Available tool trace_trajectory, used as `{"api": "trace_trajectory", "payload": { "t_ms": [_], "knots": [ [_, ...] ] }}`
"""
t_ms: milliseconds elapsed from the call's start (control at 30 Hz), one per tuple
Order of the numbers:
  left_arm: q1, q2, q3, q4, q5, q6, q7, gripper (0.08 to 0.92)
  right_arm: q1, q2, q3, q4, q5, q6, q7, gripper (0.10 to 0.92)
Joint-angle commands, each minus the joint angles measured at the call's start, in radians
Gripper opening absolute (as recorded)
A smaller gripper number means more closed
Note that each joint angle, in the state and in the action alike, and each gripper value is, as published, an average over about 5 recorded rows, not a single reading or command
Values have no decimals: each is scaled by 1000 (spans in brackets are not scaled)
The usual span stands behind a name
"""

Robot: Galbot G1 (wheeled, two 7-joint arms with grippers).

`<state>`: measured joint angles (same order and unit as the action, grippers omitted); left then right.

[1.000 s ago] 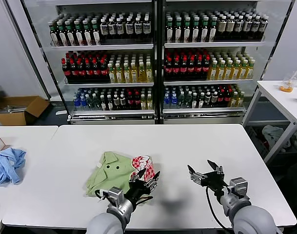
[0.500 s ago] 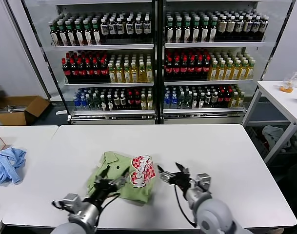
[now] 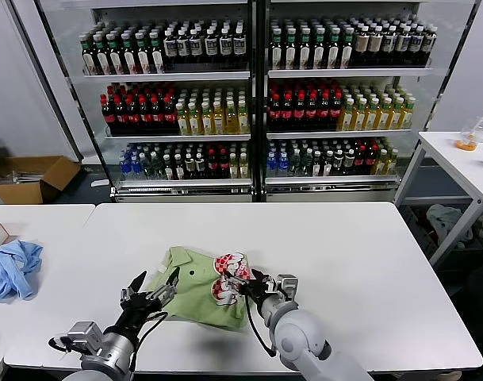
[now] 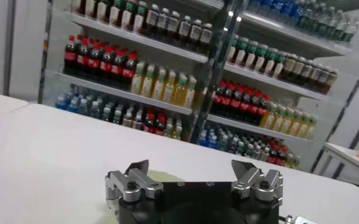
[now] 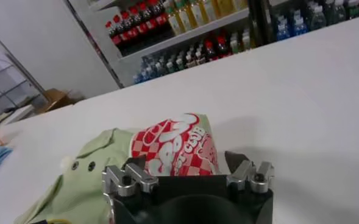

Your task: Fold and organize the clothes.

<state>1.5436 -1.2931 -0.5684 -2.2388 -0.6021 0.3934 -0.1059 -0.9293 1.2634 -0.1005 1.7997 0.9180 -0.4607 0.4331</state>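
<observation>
Both grippers, left (image 3: 152, 295) and right (image 3: 239, 283), gape wide at the green shirt's (image 3: 189, 286) left edge and checked red print respectively.

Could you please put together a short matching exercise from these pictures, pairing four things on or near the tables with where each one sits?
Things:
1. green shirt
2. blue garment
3. left gripper
4. right gripper

Places:
A. on the neighbouring table at the robot's far left
B. at the shirt's checked red print, open
C. crumpled near the front middle of the main white table
D. at the shirt's left edge, open

Pairs: 1-C, 2-A, 3-D, 4-B
</observation>
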Motion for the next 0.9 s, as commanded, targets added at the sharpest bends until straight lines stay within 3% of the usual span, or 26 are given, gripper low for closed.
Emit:
{"api": "trace_trajectory", "payload": {
  "t_ms": [33, 233, 700, 900],
  "knots": [
    [25, -5, -46, -17, -3, -5, -8, 823, 52, 58, -42, -83, 33, 12, 42, 758],
    [34, -7, -48, -21, -3, -5, -10, 823, 53, 46, -42, -81, 26, 19, 42, 586],
    [31, -12, -41, -13, -1, -3, -10, 823, 122, -22, -37, -144, -157, -51, -54, 179],
    [26, -11, -33, -11, 0, 0, -9, 823, 181, -111, -6, -170, -218, -95, -171, 125]
  ]
}}
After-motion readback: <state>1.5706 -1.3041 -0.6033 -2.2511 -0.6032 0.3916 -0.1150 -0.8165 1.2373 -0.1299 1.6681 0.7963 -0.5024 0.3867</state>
